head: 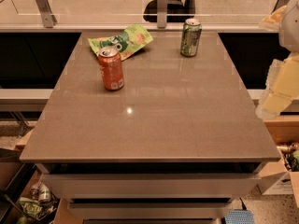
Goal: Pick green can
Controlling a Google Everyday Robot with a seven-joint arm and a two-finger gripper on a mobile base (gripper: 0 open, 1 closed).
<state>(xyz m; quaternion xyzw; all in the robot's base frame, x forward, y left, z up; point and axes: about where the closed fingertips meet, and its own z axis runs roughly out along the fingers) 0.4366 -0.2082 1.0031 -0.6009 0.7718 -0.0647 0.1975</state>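
Observation:
The green can (190,37) stands upright near the far right of the grey table (154,125); it is green with pale markings and a silver top. My gripper (279,85) shows as pale yellowish parts at the right edge of the view, beyond the table's right side. It is well to the right of the green can and nearer the camera, apart from it and touching nothing on the table.
An orange-red can (110,68) stands upright at the left middle of the table. A flat green snack bag (122,40) lies behind it at the far left. A glass railing with metal posts (161,6) runs behind the table. Boxes and clutter (32,199) lie on the floor.

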